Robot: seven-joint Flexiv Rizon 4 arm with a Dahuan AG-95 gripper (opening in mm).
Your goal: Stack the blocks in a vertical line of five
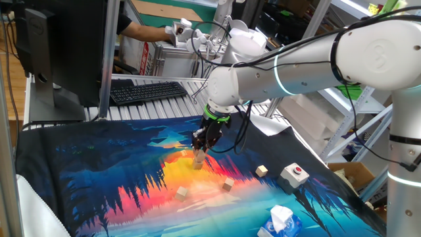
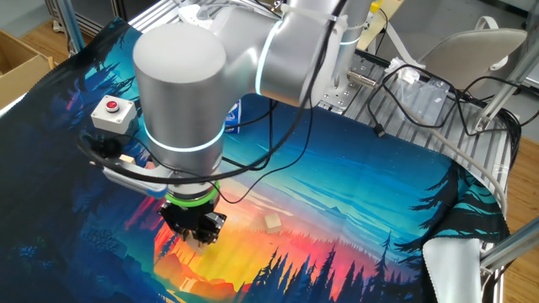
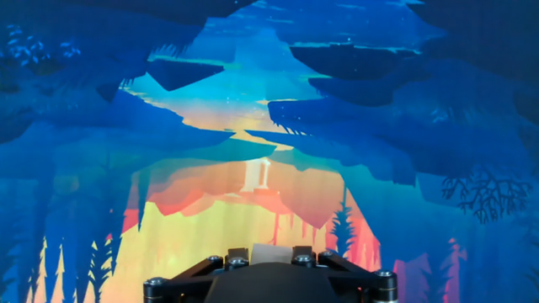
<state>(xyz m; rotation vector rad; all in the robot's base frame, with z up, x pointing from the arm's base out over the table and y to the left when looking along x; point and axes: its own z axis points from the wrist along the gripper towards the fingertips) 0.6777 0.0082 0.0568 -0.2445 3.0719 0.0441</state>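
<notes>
Scanning L to R in one fixed view: monitor (image 1: 62, 46) and black keyboard (image 1: 146, 91) sit at the far edge, behind the surface (image 1: 92, 178), which is covered w/ a blue-orange forest-print cloth. Near centre the hand (image 1: 199, 155) points straight down, fingers clamped on a pale wood block (image 1: 198, 160) that is raised clear of the cloth; can't tell if a second cube is under it. Three more blocks lie loose on the cloth: one (image 1: 181, 193) toward the front, one (image 1: 227, 185) to its right, one (image 1: 262, 171) further right, all well apart. Just beside that last one is the white box w/ red button (image 1: 294, 174). Blue-and-white carton (image 1: 281, 222) is at the front edge.

Other fixed view: hand (image 2: 200, 238) down low, a loose block (image 2: 272, 222) near it to the right.

Hand view: a pale block top (image 3: 270, 253) shows between the finger bases.
</notes>
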